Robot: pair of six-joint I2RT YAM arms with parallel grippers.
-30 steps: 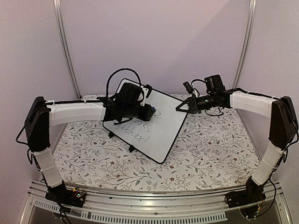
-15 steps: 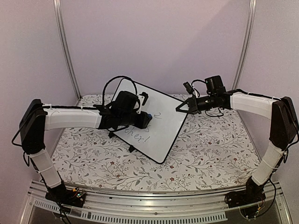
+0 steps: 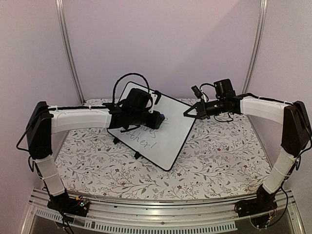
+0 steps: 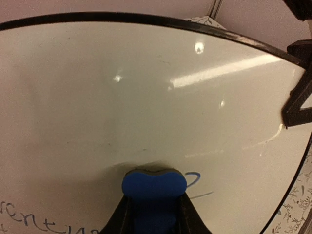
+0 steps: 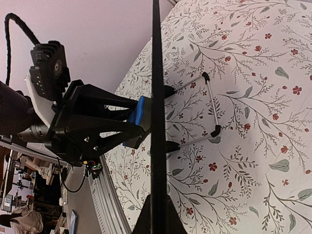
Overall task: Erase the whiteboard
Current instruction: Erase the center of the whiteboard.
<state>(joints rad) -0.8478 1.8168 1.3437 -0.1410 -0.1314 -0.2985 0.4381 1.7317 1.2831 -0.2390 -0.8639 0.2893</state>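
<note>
The whiteboard stands tilted on its wire stand on the floral tablecloth, with grey handwriting on its lower left. My left gripper is shut on a small blue eraser, whose pad is pressed flat against the board face. A blue stroke shows just right of the eraser. My right gripper is shut on the board's right edge. In the right wrist view the board is an edge-on black line, pinched at the bottom by that gripper, with the eraser on its left.
The board's wire stand legs rest on the tablecloth behind the board. Aluminium posts rise at the back corners, and a metal rail runs along the near edge between the arm bases.
The left gripper dragged the eraser left and down over the board, then back right and up to about where it began. The right gripper and the board have stayed still.
</note>
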